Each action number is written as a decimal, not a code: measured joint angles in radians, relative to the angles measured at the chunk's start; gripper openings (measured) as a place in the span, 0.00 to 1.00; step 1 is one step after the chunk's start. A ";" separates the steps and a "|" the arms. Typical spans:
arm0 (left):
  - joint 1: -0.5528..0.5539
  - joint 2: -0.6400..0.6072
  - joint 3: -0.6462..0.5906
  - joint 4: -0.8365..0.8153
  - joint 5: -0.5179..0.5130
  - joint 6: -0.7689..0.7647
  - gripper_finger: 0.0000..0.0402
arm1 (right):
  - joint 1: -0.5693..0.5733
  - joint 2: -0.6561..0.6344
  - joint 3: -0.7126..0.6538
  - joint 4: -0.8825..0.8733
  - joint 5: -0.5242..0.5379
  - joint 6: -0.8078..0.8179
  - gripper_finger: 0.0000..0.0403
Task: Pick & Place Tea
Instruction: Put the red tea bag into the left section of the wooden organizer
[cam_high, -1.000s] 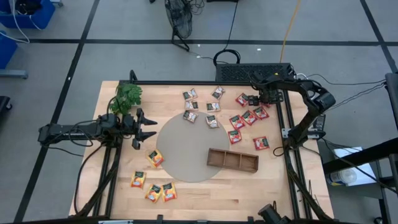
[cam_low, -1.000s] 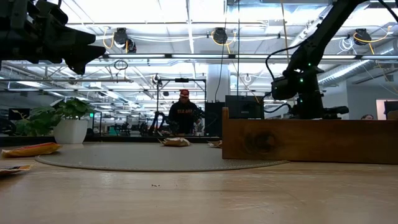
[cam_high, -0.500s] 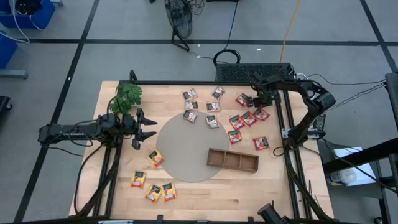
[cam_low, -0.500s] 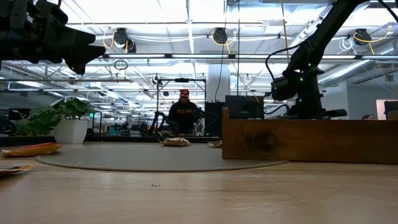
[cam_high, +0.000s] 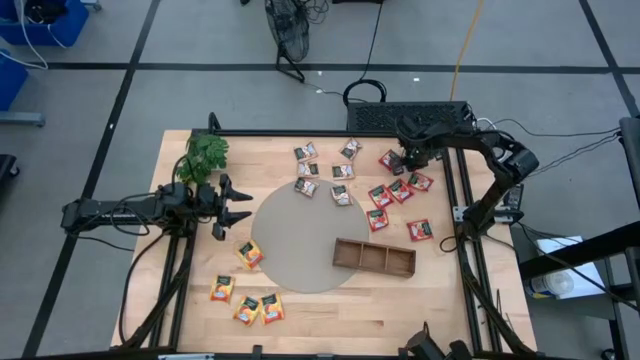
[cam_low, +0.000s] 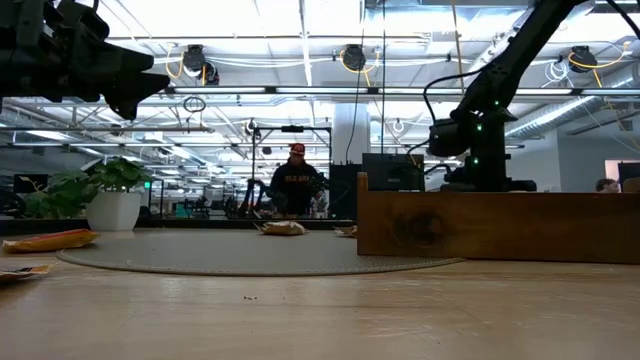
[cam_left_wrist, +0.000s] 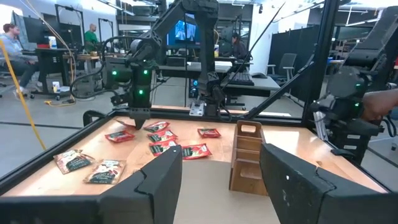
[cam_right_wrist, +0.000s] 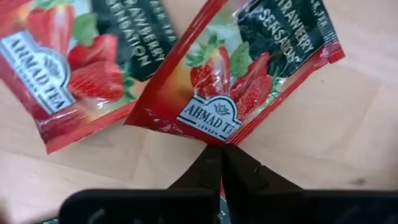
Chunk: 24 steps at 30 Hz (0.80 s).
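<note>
Since a second ago, the right gripper (cam_high: 403, 160) moves a little leftward along the far edge of the table, onto a red sachet (cam_right_wrist: 242, 68) in the red cluster. Its fingers (cam_right_wrist: 219, 163), open before, now meet on that sachet's edge. In the low view the right arm sits slightly further left.
</note>
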 joint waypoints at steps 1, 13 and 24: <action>0.000 0.000 0.000 0.000 0.000 0.000 0.53 | 0.018 -0.008 -0.003 0.000 0.028 -0.014 0.00; 0.000 0.000 0.000 0.000 0.000 0.000 0.53 | 0.338 -0.251 -0.002 0.029 0.227 -0.017 0.00; 0.000 0.000 0.000 0.000 0.000 0.000 0.53 | 0.883 -0.369 -0.115 0.199 0.374 0.086 0.00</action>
